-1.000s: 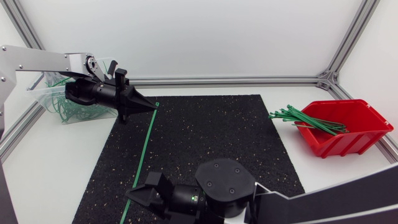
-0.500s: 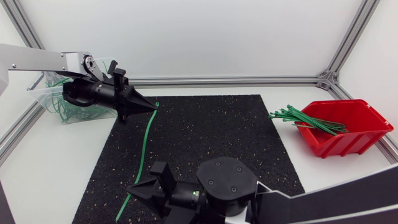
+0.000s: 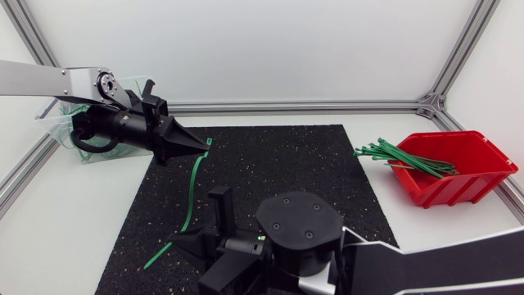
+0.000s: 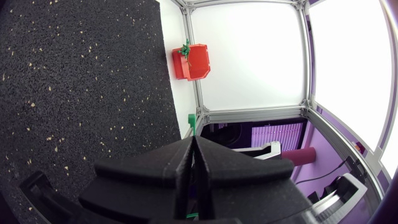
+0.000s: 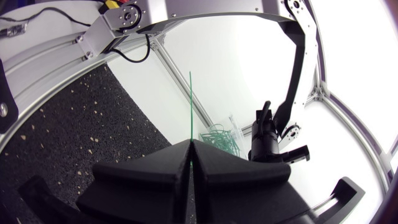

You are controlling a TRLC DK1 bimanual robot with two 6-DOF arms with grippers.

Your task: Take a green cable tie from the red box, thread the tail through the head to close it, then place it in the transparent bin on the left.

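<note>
So that tail can meet head, left gripper (image 3: 200,146) and right gripper (image 5: 190,144) each pinch one end of the (bowed) green cable tie (image 3: 191,184).

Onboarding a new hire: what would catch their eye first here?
A green cable tie bows over the black mat, held by the left end effector at its head and the right end effector near its tail. A red box of more ties sits far right.

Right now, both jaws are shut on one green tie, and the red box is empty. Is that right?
No. The red box is not empty: green ties lie in it, ends past its rim, as the head view shows. The rest holds.
</note>
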